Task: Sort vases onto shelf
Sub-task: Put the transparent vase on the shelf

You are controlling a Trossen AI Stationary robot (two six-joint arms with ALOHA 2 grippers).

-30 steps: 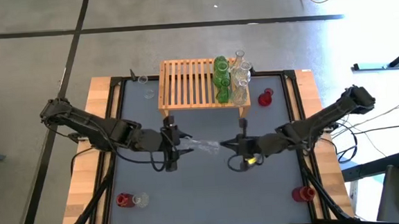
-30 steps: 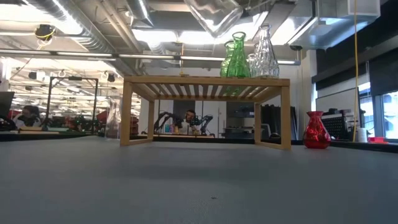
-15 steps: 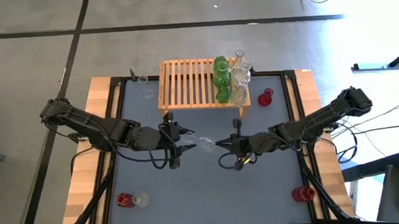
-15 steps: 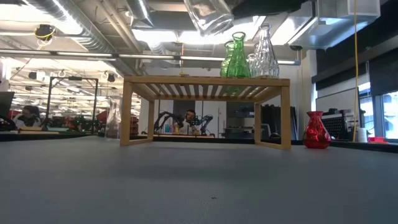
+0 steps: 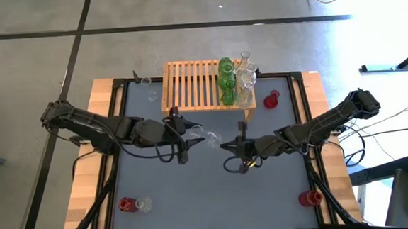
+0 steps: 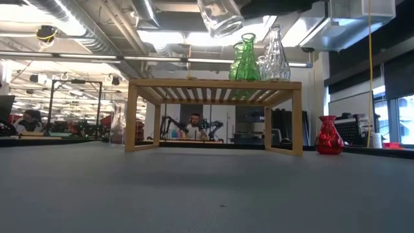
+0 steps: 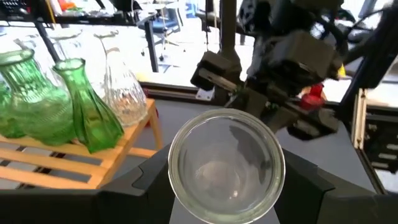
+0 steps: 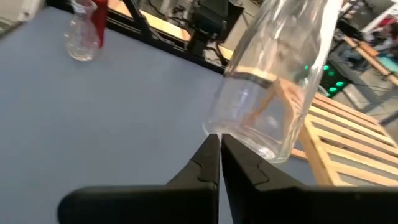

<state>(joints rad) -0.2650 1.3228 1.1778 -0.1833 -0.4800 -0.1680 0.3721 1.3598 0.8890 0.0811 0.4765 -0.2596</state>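
The light-wood slatted shelf (image 5: 195, 86) stands on its legs at the table's far edge. At its right end stand two green vases (image 5: 226, 81) and several clear ones (image 5: 245, 76). My left gripper (image 5: 191, 134) is near the table's middle, just in front of the shelf, shut on a clear glass vase (image 5: 205, 136). That vase shows high up in the low view (image 6: 221, 16). My right gripper (image 5: 231, 148) is shut and waits just right of the held vase, apart from it; its shut fingers (image 8: 211, 158) point at the vase (image 8: 273, 81). My left gripper pinches the clear vase (image 7: 227, 165) between its two fingers (image 7: 146, 186), coming level from the table's left. The vase lies along the fingers, its wide base end (image 5: 212, 137) pointing toward the right arm. It is lifted clear and tilted. The wide body hides the spot of contact.
A red vase (image 5: 270, 100) stands on the table right of the shelf, and a clear one (image 5: 147, 82) left of it. A red (image 5: 126, 204) and a clear vase (image 5: 144, 204) stand near left, another red one (image 5: 310, 197) near right. The shelf's left slats (image 5: 184, 84) are bare.
My left gripper has carried the clear vase toward the far edge and a little right, closer to the shelf. My right gripper has hardly moved.
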